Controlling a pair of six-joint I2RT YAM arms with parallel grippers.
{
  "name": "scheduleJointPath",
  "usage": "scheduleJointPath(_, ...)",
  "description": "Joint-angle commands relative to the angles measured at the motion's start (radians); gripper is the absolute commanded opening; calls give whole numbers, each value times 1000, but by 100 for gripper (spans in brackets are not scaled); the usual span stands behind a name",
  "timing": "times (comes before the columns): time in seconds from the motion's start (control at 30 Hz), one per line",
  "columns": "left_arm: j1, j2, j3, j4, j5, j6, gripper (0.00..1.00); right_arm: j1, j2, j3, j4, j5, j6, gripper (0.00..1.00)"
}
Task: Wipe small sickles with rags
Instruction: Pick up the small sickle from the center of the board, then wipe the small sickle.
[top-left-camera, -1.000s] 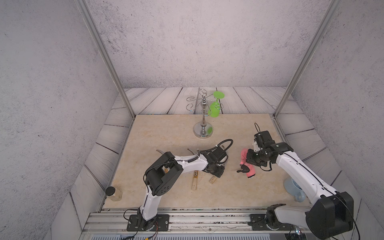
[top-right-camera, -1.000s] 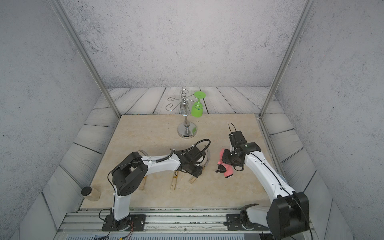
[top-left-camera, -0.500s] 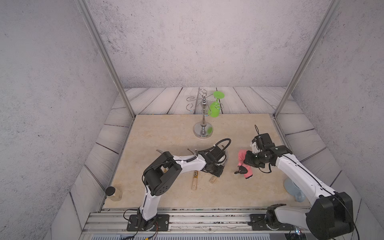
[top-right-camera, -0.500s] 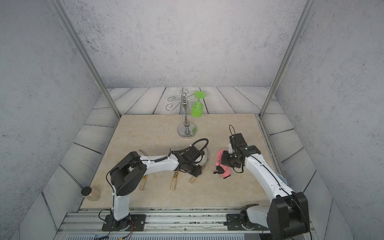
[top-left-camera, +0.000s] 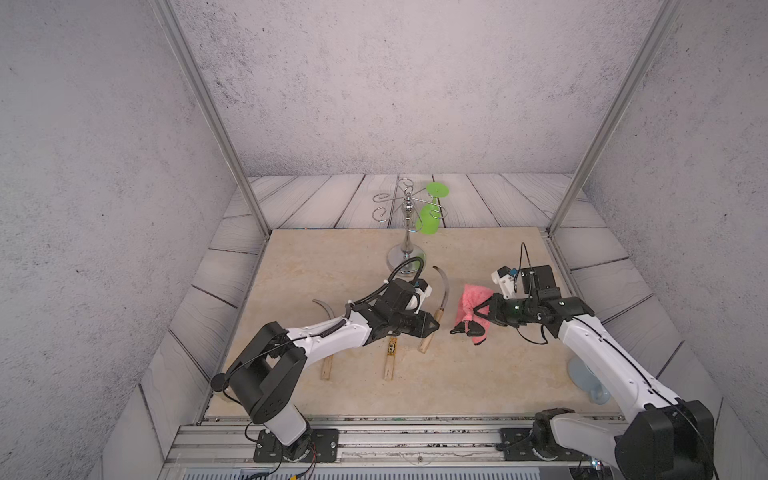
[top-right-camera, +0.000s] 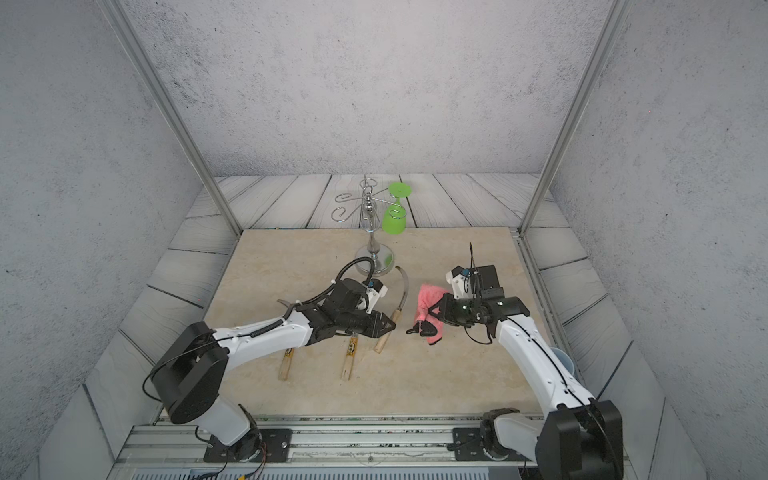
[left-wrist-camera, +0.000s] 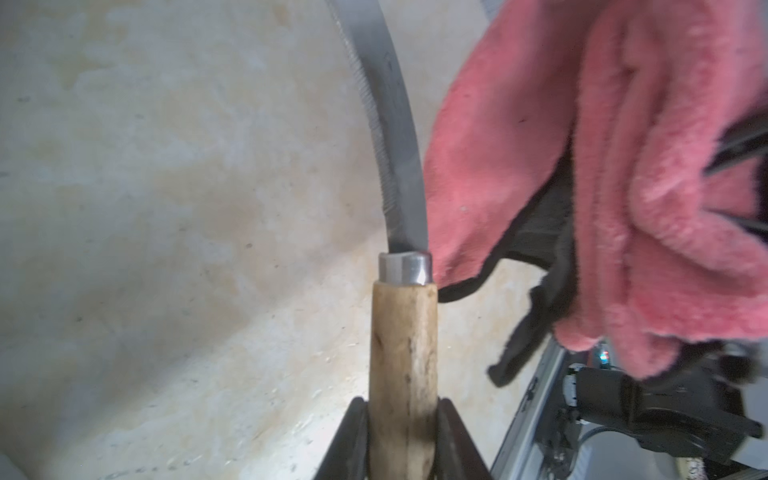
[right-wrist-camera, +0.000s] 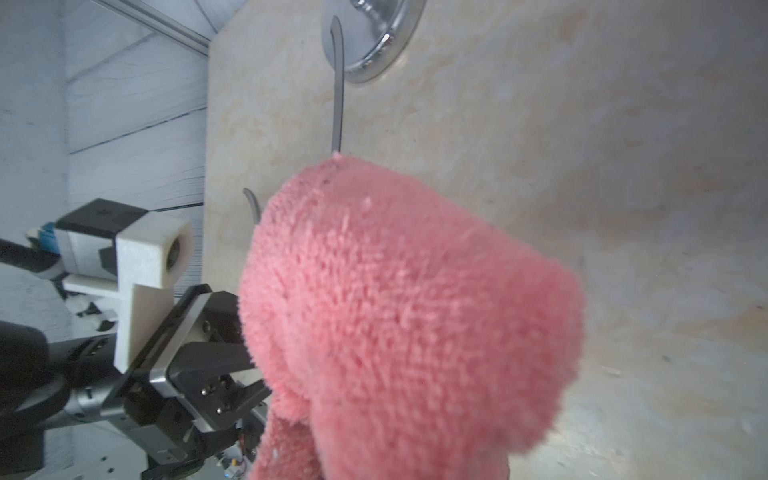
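Note:
My left gripper (top-left-camera: 434, 326) is shut on the pale wooden handle of a small sickle (left-wrist-camera: 403, 353). Its dark curved blade (top-left-camera: 444, 286) runs toward the back. Both top views show the pink rag (top-left-camera: 471, 301) hanging bunched from my right gripper (top-left-camera: 478, 311), which is shut on it, a black strap (top-left-camera: 459, 330) dangling below. In the left wrist view the rag (left-wrist-camera: 582, 166) sits right beside the blade (left-wrist-camera: 395, 124). The rag (right-wrist-camera: 415, 311) hides the right jaws in the right wrist view. Two more sickles (top-left-camera: 389, 361) (top-left-camera: 327, 368) lie under the left arm.
A chrome wire-armed stand (top-left-camera: 409, 232) with a green goblet (top-left-camera: 430, 216) hung on it stands at the back of the beige mat (top-left-camera: 332, 266), just behind the sickle's blade tip. A pale blue cup (top-left-camera: 586, 374) sits on the mat's front right corner under the right arm.
My right gripper has carried the rag leftward, close to the held sickle's blade. The left gripper has kept its hold on the handle and lifted the sickle.

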Motion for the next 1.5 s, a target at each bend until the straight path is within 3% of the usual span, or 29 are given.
scheduleJointPath(0.0, 1, -52, -55, 130, 24, -63, 0, -14, 8, -3, 126, -176, 45, 10)
scheduleJointPath(0.23, 4, -146, -140, 264, 8, -111, 0, -24, 23, -7, 250, -289, 125, 10)
scheduleJointPath(0.47, 4, -204, -185, 406, 23, -178, 0, -24, 61, 18, 257, -299, 134, 10)
scheduleJointPath(1.07, 3, -77, -168, 699, 131, -323, 0, -20, 103, 3, 522, -387, 319, 10)
scheduleJointPath(1.47, -4, -36, -125, 752, 151, -349, 0, 48, 126, -9, 463, -359, 266, 10)
